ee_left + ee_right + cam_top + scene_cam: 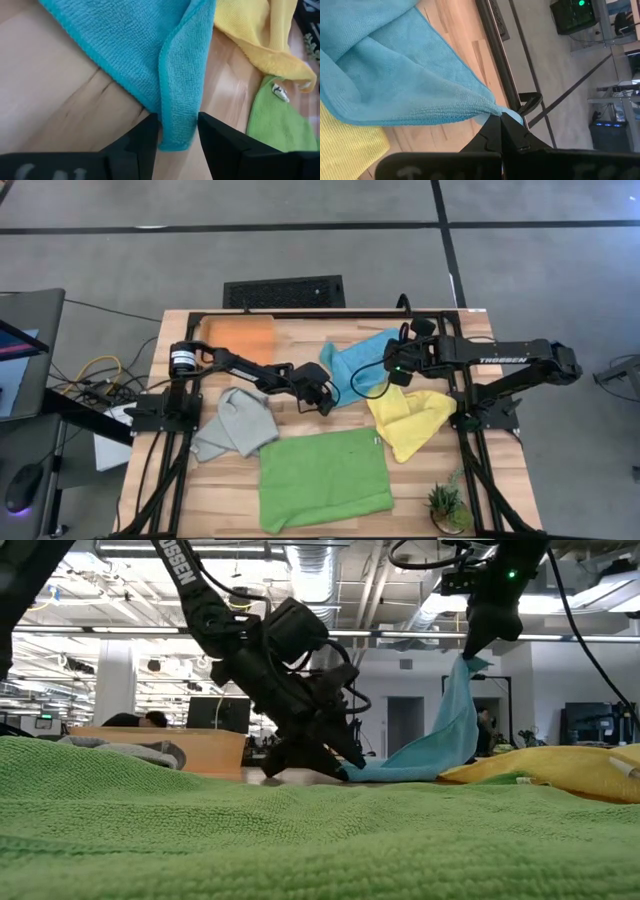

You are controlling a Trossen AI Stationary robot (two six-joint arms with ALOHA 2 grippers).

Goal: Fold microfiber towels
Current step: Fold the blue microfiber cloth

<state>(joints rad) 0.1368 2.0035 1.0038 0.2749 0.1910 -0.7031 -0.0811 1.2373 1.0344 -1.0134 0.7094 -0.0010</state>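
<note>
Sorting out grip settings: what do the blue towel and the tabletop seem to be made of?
Blue towel: soft microfiber-like cloth, going by its fine looped nap, stitched hem and limp drape from the right gripper. Tabletop: probably wood or wood laminate, pale with grain streaks and a smooth, slightly glossy finish.

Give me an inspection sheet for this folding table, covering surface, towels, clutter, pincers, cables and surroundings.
Surface: wooden table, black frame.
Job's things: turquoise towel mid-table, one corner lifted; yellow towel crumpled on the right; green towel flat at the near edge; grey towel bunched on the left; orange plastic bin at the far left corner.
Clutter: small potted plant at the near right corner.
Grippers: left pincer open, straddling the turquoise towel's low corner; right pincer shut on its raised corner.
Cables: loose wires left of the table.
Surroundings: floor vent behind; person seated far off.
</note>
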